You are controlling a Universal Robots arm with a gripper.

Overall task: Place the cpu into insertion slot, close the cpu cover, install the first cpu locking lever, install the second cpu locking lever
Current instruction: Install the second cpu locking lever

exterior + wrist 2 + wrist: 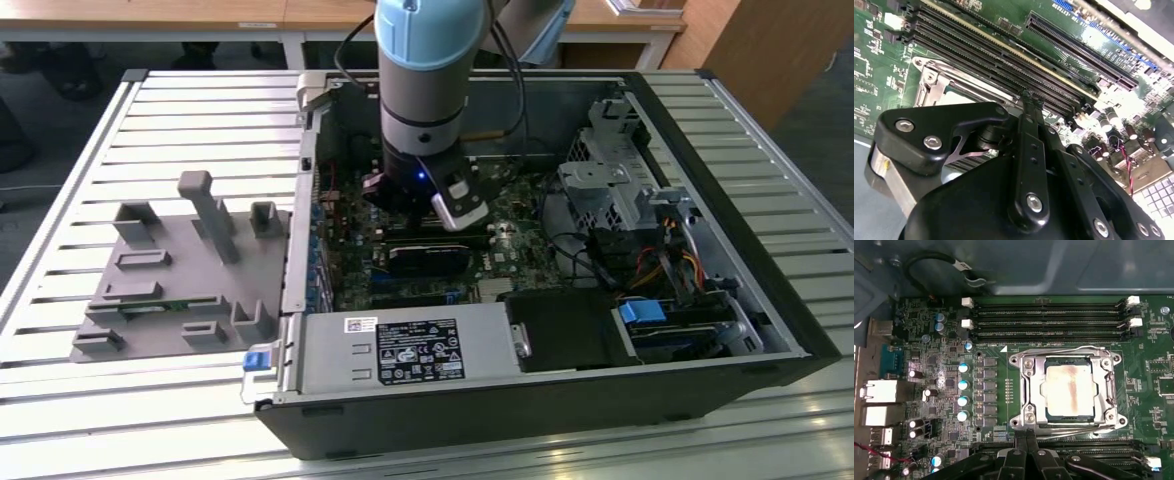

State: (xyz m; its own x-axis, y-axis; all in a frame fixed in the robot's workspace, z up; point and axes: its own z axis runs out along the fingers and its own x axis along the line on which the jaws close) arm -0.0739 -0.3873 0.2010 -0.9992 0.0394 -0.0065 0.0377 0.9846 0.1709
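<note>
My claw [1026, 440], fingers pressed together and empty, hovered just beside the socket, where the cpu [1070, 389] already sat under the closed cpu cover [1026, 390], with both locking levers apparently latched, leaving little undone.

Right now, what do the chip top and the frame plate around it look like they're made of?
The square cpu top looks like dull grey metal, matte, with a brownish smear down its middle. The silvery cpu cover framing it looks like bright bare stamped metal: it glints and has pressed edges. The black hand looks like matte dark metal or plastic; which is unclear.
</note>
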